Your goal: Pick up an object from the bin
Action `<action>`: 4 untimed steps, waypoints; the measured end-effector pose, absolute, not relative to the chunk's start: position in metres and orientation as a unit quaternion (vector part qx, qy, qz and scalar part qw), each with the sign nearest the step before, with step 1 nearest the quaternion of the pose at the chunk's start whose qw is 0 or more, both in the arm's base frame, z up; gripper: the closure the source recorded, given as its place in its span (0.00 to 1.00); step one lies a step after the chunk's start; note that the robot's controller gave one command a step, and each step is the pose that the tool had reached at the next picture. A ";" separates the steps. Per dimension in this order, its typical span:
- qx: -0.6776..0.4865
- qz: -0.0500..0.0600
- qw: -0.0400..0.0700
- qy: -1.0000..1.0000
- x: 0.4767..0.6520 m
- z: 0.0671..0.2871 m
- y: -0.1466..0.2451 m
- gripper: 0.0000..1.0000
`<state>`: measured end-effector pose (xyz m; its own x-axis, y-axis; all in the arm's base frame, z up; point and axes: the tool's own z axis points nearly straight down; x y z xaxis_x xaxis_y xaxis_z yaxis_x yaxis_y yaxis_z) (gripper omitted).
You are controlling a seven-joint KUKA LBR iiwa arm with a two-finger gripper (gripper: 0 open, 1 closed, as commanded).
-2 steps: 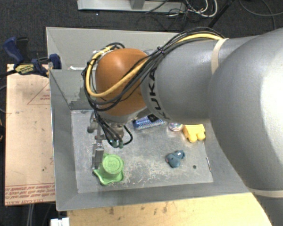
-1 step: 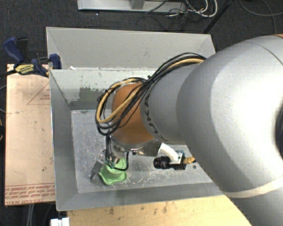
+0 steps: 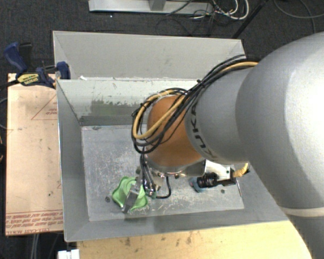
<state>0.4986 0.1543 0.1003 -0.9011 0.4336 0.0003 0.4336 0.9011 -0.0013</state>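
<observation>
Setting: dark carpeted floor; on it a grey metal bin [image 3: 70,144], sloped walls, flat bottom scratched and scuffed pale

Item 1: arm [image 3: 275,134], grey, bulky, entering from the right and covering the bin's right side. Orange cover [image 3: 170,136] at the wrist, black and yellow cables [image 3: 151,117] looped round it

Item 2: gripper [image 3: 136,196], lowered to the bin bottom at the near left, below the orange cover. It sits on or against the right edge of the green thing; a thin black cable curls beside it. Open or closed: cannot tell, the working end being small and partly hidden by the wrist

Item 3: green thing [image 3: 120,192], bright green, soft and crumpled, possibly cloth or plastic film. Lies on the bin bottom near the front wall, left of centre, touching the gripper on its right side

Item 4: blue-black thing [image 3: 200,183], small, on the bottom to the right of the gripper, apart from the green thing; kind not discernible. Just beside it, towards the arm, a white piece [image 3: 216,171], kind likewise unclear
</observation>
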 end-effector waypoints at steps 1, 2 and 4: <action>-0.279 0.000 0.002 -0.960 0.480 0.099 0.160 0.00; -0.301 -0.002 -0.004 -0.954 0.483 0.073 0.164 0.00; -0.303 -0.003 -0.005 -0.953 0.487 0.076 0.163 1.00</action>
<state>0.4868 0.1635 0.0763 -0.8167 0.5770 -0.0085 0.5769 0.8168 0.0080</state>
